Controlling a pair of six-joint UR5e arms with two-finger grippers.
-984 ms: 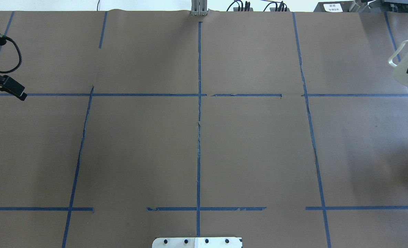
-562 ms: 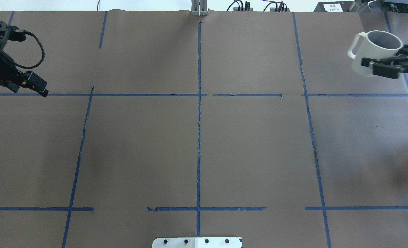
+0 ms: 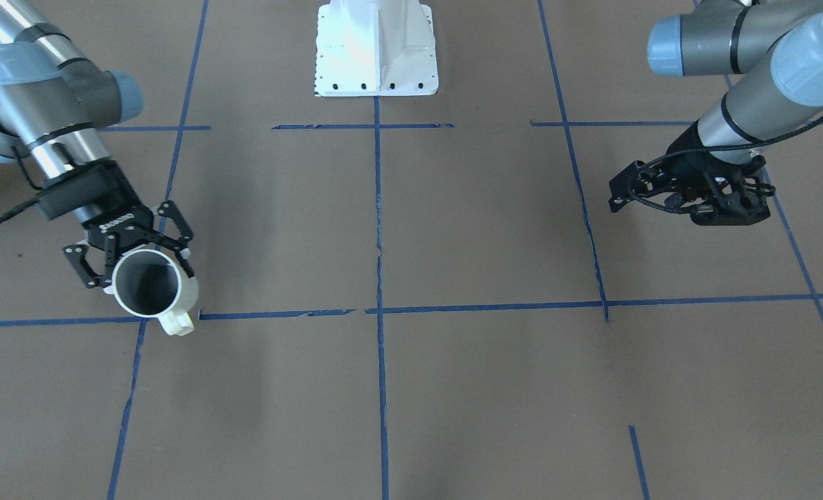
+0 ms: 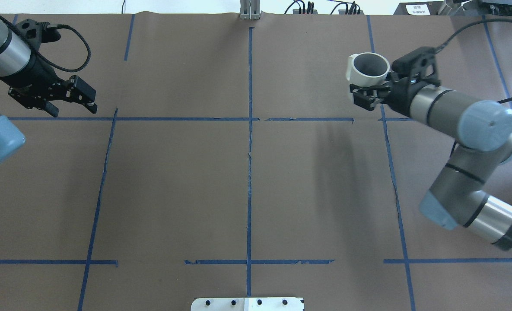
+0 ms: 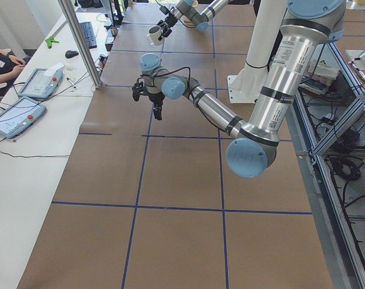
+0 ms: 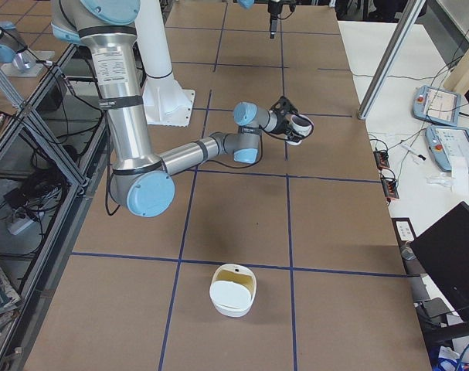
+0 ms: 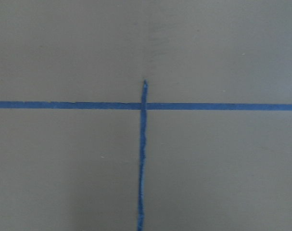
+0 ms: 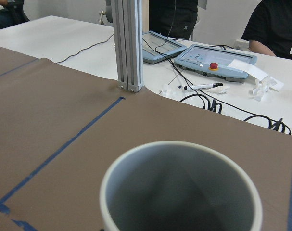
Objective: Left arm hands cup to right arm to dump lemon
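My right gripper (image 4: 373,82) is shut on the white cup (image 4: 369,69) and holds it upright off the brown table, far right of centre, handle away from the arm. The cup also shows in the front view (image 3: 148,286), held by the right gripper (image 3: 133,264), and in the right side view (image 6: 300,127). The right wrist view shows its grey inside (image 8: 179,202), which looks empty; no lemon shows. My left gripper (image 4: 72,103) hangs open and empty over the far left of the table, also in the front view (image 3: 689,201).
A white round container (image 6: 234,291) with yellow inside sits on the table's right end. The robot base (image 3: 376,48) stands at the near middle. An aluminium post (image 4: 250,11) marks the far edge, with pendants (image 8: 215,60) and operators beyond.
The right arm has swung the cup in from the right edge toward the middle and turned it upright. The left gripper has moved in from the left edge.
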